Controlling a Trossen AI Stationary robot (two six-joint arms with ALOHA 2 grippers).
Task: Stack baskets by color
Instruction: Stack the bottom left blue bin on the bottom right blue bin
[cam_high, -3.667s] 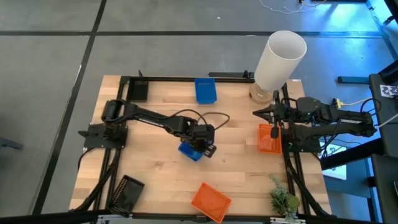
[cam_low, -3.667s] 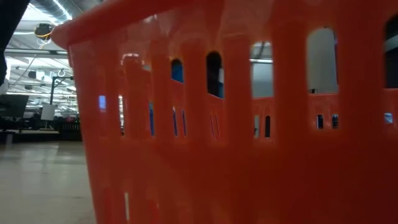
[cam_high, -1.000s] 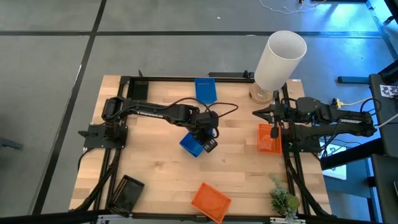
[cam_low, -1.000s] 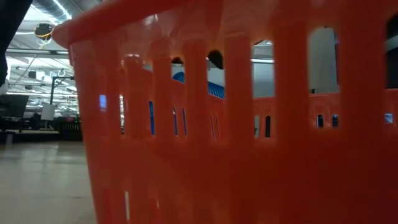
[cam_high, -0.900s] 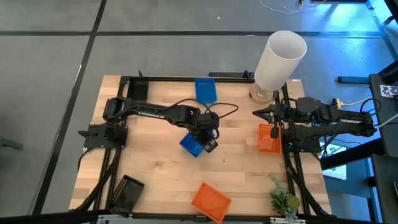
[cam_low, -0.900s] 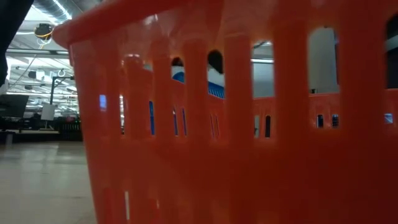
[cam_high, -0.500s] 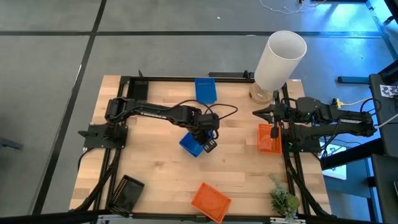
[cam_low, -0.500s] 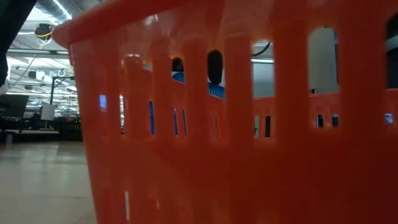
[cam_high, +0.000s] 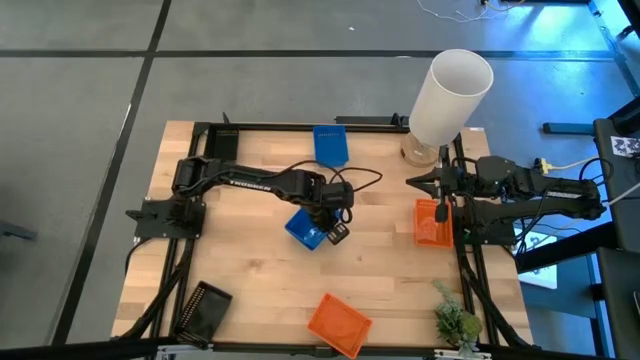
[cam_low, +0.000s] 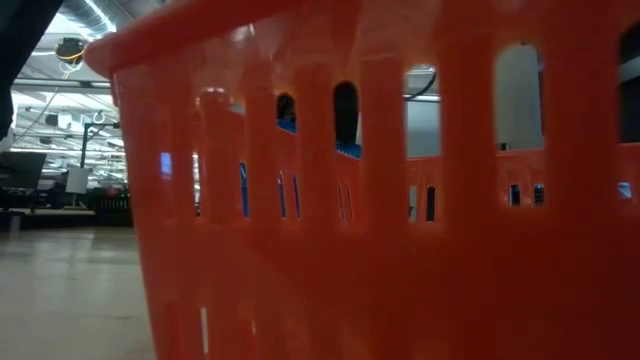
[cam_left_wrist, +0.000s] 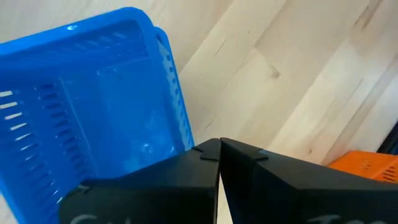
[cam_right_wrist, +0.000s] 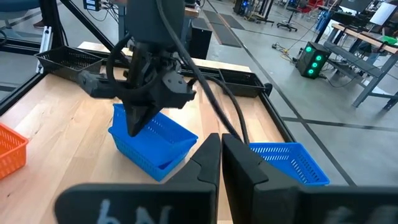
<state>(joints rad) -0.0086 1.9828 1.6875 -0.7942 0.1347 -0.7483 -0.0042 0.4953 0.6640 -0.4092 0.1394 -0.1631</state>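
6 baskets — 1 blue (cam_high: 304, 228) tilted at the table's centre, another blue (cam_high: 330, 146) at 12; orange ones at 3 (cam_high: 431, 223) and 6 (cam_high: 338, 324); black at 11 (cam_high: 222, 146) and 7 (cam_high: 203, 310).

Blue basket (cam_left_wrist: 93, 106) on wooden table (cam_left_wrist: 280, 81), closed left gripper (cam_left_wrist: 219, 149) at its rim, orange basket (cam_left_wrist: 367, 167) beyond

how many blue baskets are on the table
2. One blue basket lies at the table's far edge, near the middle. The other blue basket is mid-table, next to the left gripper. None appears hidden.
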